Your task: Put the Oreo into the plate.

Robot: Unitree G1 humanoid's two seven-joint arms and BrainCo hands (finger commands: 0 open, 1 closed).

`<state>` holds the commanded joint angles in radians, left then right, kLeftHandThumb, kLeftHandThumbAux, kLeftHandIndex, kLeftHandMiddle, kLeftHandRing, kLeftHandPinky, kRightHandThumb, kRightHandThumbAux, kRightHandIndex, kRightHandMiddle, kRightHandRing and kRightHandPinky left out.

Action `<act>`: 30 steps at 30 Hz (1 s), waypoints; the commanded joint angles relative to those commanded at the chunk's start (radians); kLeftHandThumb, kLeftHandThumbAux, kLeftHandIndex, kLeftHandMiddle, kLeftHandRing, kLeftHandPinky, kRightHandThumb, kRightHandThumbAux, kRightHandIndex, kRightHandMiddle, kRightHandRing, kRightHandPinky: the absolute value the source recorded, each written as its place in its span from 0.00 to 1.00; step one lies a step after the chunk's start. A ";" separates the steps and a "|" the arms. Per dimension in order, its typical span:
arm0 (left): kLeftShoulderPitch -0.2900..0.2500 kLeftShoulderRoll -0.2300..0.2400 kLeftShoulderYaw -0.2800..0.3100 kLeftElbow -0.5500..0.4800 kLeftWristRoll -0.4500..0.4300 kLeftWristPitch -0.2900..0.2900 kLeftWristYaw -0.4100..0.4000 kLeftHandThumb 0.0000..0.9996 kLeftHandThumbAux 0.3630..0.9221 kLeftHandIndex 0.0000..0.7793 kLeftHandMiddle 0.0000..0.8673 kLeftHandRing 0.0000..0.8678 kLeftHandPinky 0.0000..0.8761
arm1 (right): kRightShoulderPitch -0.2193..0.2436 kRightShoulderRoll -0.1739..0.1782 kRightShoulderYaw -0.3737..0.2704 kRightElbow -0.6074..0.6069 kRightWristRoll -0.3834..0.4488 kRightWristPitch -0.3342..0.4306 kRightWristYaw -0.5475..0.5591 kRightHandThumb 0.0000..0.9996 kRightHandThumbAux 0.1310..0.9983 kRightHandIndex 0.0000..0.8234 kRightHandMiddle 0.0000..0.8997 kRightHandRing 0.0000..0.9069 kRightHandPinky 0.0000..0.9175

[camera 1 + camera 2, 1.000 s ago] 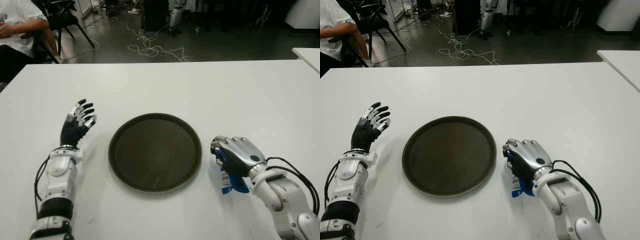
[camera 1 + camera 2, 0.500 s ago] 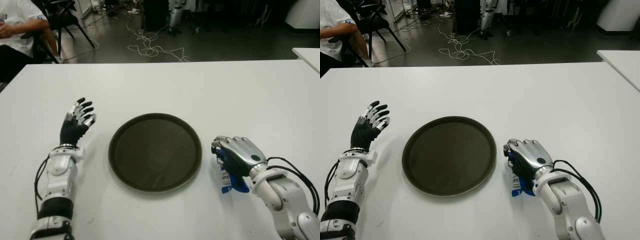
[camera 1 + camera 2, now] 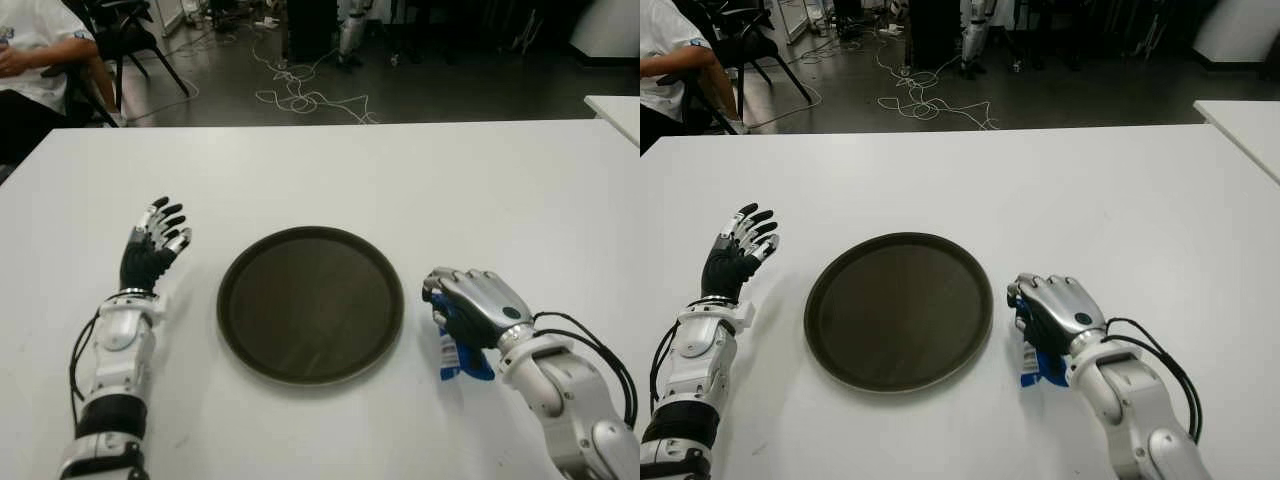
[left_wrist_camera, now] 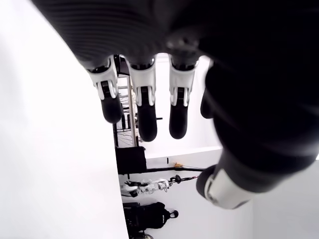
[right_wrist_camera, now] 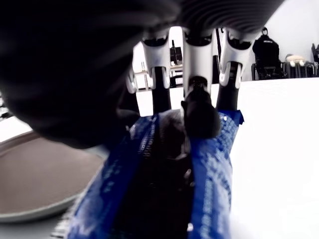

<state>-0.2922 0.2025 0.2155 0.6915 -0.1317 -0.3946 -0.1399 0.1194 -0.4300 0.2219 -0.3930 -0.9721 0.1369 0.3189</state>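
Note:
A round dark brown plate point(image 3: 310, 303) lies in the middle of the white table point(image 3: 400, 180), with nothing in it. Just right of its rim, my right hand point(image 3: 470, 310) is curled over a blue Oreo pack point(image 3: 462, 358), whose end sticks out below the palm. The right wrist view shows the fingers point(image 5: 199, 107) pressed onto the blue wrapper point(image 5: 209, 189), with the plate's edge point(image 5: 35, 199) beside it. Left of the plate, my left hand point(image 3: 152, 245) is held up with its fingers point(image 4: 144, 107) spread and nothing in it.
A person in a white shirt point(image 3: 35, 55) sits by chairs at the far left beyond the table. Cables point(image 3: 300, 95) lie on the dark floor behind. Another white table's corner point(image 3: 615, 110) shows at the far right.
My right hand has lifted and shifted slightly with the Oreo pack in its grasp. The left hand has barely moved.

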 joint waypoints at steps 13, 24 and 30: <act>-0.012 -0.003 0.005 0.020 -0.012 0.002 -0.008 0.12 0.77 0.14 0.23 0.19 0.17 | -0.032 0.008 0.004 0.022 -0.002 0.011 -0.010 0.69 0.69 0.51 0.74 0.76 0.70; -0.026 0.004 0.005 0.047 -0.005 0.001 -0.004 0.12 0.75 0.12 0.21 0.18 0.15 | -0.063 0.011 0.013 0.049 0.005 0.008 -0.018 0.69 0.69 0.51 0.75 0.77 0.71; -0.038 0.004 0.006 0.065 -0.007 -0.001 -0.008 0.12 0.74 0.13 0.21 0.19 0.17 | -0.082 0.017 0.018 0.070 0.013 0.011 -0.021 0.69 0.70 0.51 0.79 0.79 0.73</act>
<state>-0.3306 0.2067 0.2214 0.7565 -0.1392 -0.3960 -0.1474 0.0377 -0.4128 0.2400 -0.3228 -0.9589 0.1483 0.2979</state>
